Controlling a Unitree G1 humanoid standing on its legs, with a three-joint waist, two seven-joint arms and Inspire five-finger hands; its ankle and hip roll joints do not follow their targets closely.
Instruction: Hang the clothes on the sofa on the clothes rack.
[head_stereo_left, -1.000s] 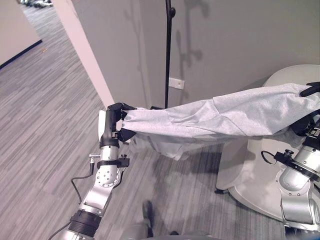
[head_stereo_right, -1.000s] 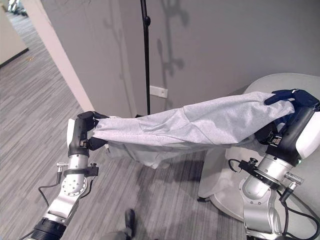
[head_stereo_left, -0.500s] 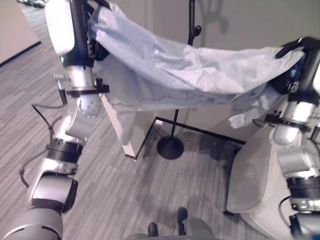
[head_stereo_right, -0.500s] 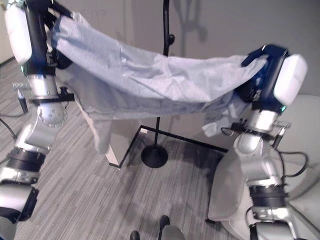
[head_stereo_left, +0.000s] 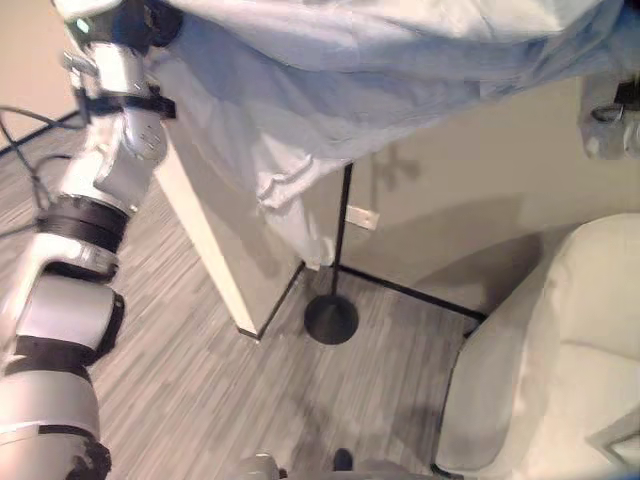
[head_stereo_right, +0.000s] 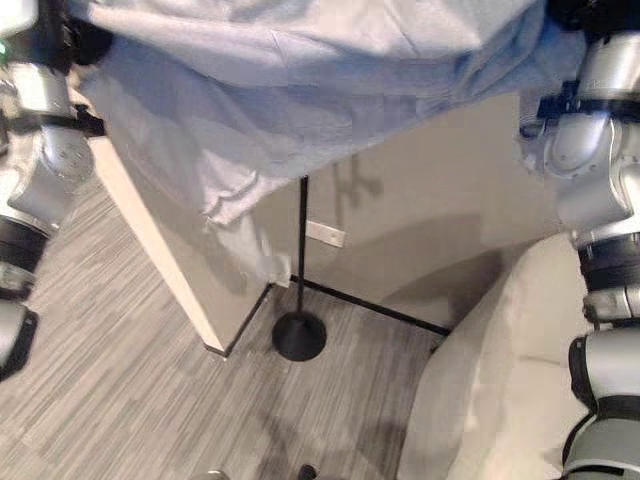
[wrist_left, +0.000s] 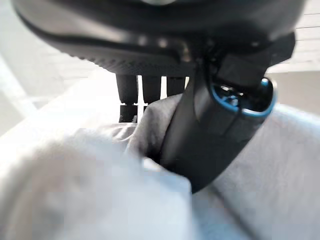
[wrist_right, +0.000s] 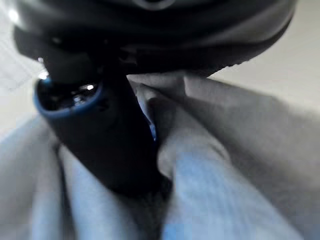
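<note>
Both hands, left hand (wrist_left: 210, 130) and right hand (wrist_right: 100, 135), pinch the shirt (head_stereo_left: 380, 70) high in front of the rack (head_stereo_left: 340, 240); its top seems hidden, so the drape could miss.

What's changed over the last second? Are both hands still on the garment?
Both arms have gone up, lifting the light grey garment from waist level to high across the top of the head views, spread in front of the black clothes rack; the camera also shifted. Unchanged: the left hand and right hand each keep a pinch on the cloth, and the pale sofa and the rack stand as before.
</note>
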